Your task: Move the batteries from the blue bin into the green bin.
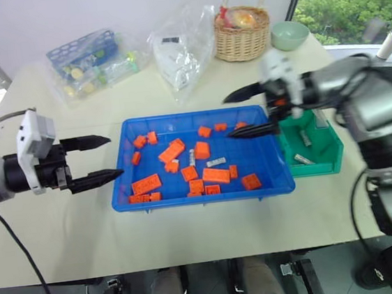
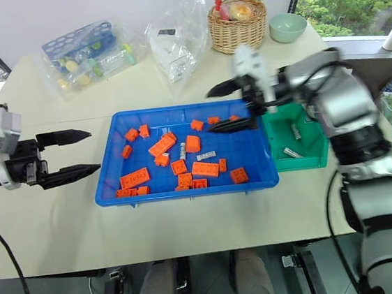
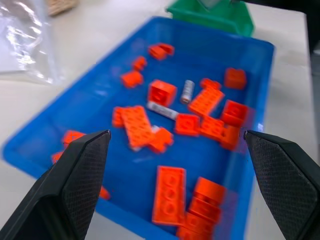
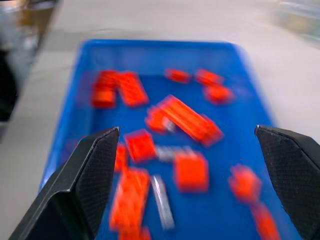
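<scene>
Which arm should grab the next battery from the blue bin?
Right, probably. The right gripper is open over the blue bin, beside the green bin. The left gripper, also open, hovers at the left rim. Three batteries remain among the orange bricks.

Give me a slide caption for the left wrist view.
Open left gripper beside the blue bin, three batteries among orange bricks.

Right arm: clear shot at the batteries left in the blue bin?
Probably yes. The right end effector is open above the blue bin. Two batteries lie uncovered on its floor among orange bricks, which crowd them and partly cover a third.
</scene>
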Motion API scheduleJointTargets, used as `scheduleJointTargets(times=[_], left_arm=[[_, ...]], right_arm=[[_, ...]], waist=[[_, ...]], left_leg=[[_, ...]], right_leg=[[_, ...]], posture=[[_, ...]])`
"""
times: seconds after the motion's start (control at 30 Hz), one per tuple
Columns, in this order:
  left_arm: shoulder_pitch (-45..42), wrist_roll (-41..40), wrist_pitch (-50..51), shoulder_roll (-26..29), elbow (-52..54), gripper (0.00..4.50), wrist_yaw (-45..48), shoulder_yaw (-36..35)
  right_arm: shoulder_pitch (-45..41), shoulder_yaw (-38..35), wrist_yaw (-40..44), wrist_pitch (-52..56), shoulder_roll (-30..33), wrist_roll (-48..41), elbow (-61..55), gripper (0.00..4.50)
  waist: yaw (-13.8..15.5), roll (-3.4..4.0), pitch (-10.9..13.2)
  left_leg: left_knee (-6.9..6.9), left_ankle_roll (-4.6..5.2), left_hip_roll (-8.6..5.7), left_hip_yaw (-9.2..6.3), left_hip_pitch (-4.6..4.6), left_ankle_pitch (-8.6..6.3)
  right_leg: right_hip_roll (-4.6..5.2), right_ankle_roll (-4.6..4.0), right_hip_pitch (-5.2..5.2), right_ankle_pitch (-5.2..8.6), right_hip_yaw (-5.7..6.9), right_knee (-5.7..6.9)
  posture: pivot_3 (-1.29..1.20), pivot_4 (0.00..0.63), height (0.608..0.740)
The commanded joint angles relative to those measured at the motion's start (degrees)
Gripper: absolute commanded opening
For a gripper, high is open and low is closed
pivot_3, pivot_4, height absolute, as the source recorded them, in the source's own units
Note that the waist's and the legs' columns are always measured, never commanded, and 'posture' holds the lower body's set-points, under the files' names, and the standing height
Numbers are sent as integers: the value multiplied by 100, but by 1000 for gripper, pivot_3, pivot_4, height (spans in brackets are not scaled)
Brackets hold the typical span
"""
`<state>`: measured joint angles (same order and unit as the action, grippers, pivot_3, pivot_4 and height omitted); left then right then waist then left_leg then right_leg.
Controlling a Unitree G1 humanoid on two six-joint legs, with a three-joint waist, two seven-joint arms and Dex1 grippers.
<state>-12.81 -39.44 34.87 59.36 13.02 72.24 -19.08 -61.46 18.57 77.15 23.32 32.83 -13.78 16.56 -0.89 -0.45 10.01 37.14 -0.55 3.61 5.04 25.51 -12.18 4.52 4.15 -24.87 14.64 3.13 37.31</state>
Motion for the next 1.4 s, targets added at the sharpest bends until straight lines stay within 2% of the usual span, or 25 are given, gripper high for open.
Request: scheduleJointTargets(times=[0.03, 0.2, 0.37, 0.67, 0.9, 1.0, 1.13, 1.4], left_arm=[[215, -44, -76, 87, 356, 4500, 64, -152], [683, -80, -21, 25, 763, 4500, -163, -454], [978, -249, 169, -50, 1201, 4500, -519, -755], [1301, -513, 439, -54, 1652, 4500, -877, -1156], [1091, -577, 482, 10, 1477, 4500, -998, -1066], [887, -537, 469, 20, 1169, 4500, -1021, -1006], [734, -501, 458, 69, 847, 4500, -939, -992], [631, -489, 385, 24, 784, 4500, -859, -764]], right_arm=[[-770, 571, 76, -1111, -748, 779, 1484, 4454], [-1459, 936, -154, -2588, -1774, 1612, 3765, 4454], [-1729, 911, -481, -3444, -2300, 2155, 5015, 4454], [-1875, 581, -1084, -3705, -2821, 2539, 5725, 4454], [-1765, 473, -1089, -3632, -2910, 2767, 5830, 4454], [-1680, 440, -1028, -3551, -2913, 2833, 5847, 3644], [-1613, 389, -895, -3517, -2901, 2873, 5821, 1579], [-1541, 218, -714, -3432, -2869, 2873, 5745, 1579]], waist=[[-6, -1, -1], [16, -7, -1], [-9, -6, 0], [-51, -6, 0], [-31, -6, 0], [-34, -6, 0], [-45, -6, 0], [-45, -6, -1]], left_leg=[[0, 0, 0, -1, -2, 0], [-1, -1, -1, -4, 0, 0], [-2, -4, -1, -5, -2, 2], [-10, -11, 2, -7, -9, 5], [-9, -13, 1, -8, -9, 6], [-9, -14, 1, -9, -10, 6], [-10, -14, 1, -8, -11, 6], [-10, -14, 1, -8, -11, 6]], right_leg=[[-1, 0, 1, 0, 1, 1], [1, 0, 4, 0, 1, 2], [2, 0, 5, 0, 2, 3], [0, 0, 4, -1, 1, 11], [2, -1, 5, -1, 2, 11], [1, -1, 5, -1, 2, 11], [0, 0, 5, -1, 2, 12], [0, 0, 6, -1, 2, 13]], posture=[[0, 150, 736], [0, 150, 736], [0, 150, 736], [0, 150, 736], [0, 150, 736], [0, 150, 736], [0, 150, 736], [0, 150, 736]])
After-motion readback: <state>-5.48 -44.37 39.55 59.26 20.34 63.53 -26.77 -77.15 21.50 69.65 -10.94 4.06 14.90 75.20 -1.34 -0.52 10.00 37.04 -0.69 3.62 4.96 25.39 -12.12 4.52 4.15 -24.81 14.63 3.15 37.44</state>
